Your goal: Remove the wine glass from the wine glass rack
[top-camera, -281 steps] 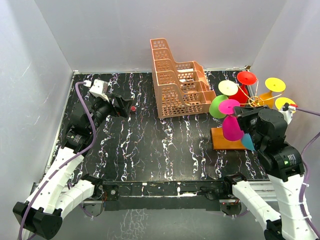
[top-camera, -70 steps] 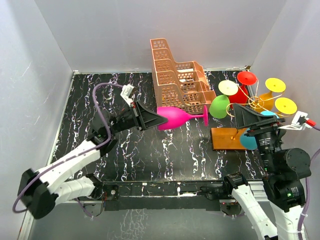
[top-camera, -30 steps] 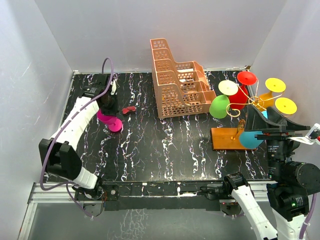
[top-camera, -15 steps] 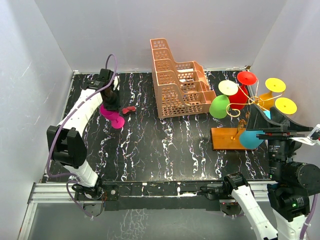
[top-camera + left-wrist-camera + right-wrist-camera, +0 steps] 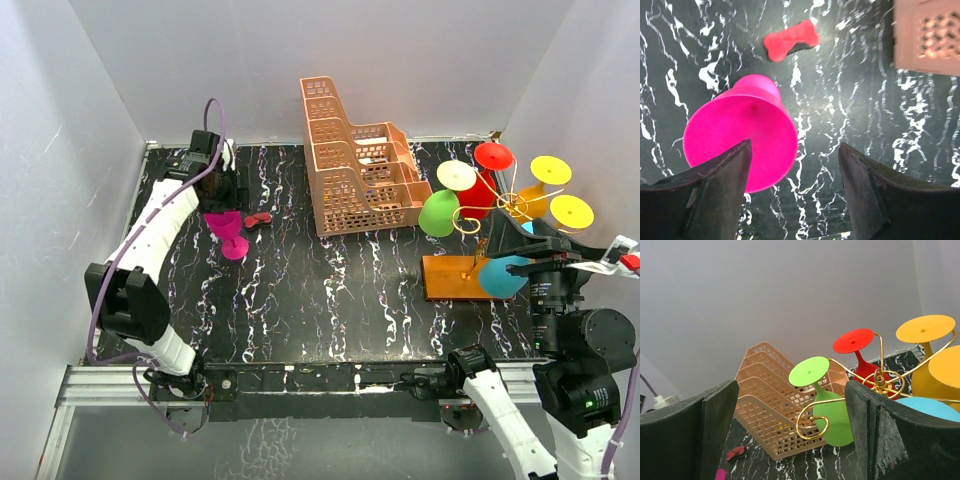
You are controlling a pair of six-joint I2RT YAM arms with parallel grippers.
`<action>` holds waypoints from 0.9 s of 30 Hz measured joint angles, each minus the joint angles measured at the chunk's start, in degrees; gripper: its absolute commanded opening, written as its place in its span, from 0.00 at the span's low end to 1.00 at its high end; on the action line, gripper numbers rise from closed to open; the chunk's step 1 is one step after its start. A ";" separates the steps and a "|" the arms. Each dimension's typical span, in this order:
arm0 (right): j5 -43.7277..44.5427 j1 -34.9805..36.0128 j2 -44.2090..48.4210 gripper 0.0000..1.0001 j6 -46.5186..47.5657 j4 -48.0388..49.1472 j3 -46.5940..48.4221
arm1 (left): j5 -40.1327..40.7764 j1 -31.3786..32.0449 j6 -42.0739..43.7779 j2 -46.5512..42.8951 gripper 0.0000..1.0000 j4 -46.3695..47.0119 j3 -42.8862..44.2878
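a black table (image 5: pixel 330 300) veined with white like marble, seen from above. the pink wine glass (image 5: pixel 745 125), smooth, opaque and matte, is off the rack and sits at the far left of the table. it is well apart from the wine glass rack (image 5: pixel 445 277) on the right. from the left wrist, its open bowl faces the camera, with the round foot behind it. it stands upright on its foot. the left gripper (image 5: pixel 795 145) hangs just over the glass, its two dark wedge-shaped fingers spread apart and gripping nothing. just beyond the glass lies a small red bone-shaped piece (image 5: pixel 790 40).

the rack is a flat rectangular orange-brown board with a thin gold wire stem that branches into curled hooks. glasses hang from the hooks bowl down, their feet on top like flat discs: a green glass (image 5: pixel 437 213), a red glass (image 5: pixel 490 160), a yellow-orange glass (image 5: pixel 550 170) and a yellow glass (image 5: pixel 572 211). a teal glass (image 5: pixel 503 277) hangs low over the board's edge.

toward the back of the table stands a peach-orange plastic basket (image 5: pixel 355 160) with stepped tiers and lattice walls.

the right gripper (image 5: pixel 790 385) is raised near the rack and faces it, its blunt dark fingers set wide with nothing between them.
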State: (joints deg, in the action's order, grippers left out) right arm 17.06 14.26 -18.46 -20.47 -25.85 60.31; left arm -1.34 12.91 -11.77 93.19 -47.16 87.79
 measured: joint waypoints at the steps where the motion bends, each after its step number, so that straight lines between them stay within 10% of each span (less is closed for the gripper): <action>1: 0.26 0.00 -0.28 0.95 -0.02 -0.72 0.35 | -0.70 0.00 -0.33 -0.68 0.72 0.44 0.11; 18: 5.73 0.02 -13.27 0.88 -0.87 -16.96 13.79 | -24.26 -0.02 -5.11 -26.56 0.81 38.91 -15.65; 27: 5.07 0.04 -23.85 0.86 -3.96 -22.23 19.10 | -26.45 5.81 -0.07 -29.46 0.89 43.25 -25.77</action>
State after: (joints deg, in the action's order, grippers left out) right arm 22.13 14.31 -42.30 -24.43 -48.07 79.42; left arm -27.79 18.72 -11.84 63.72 -3.90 62.02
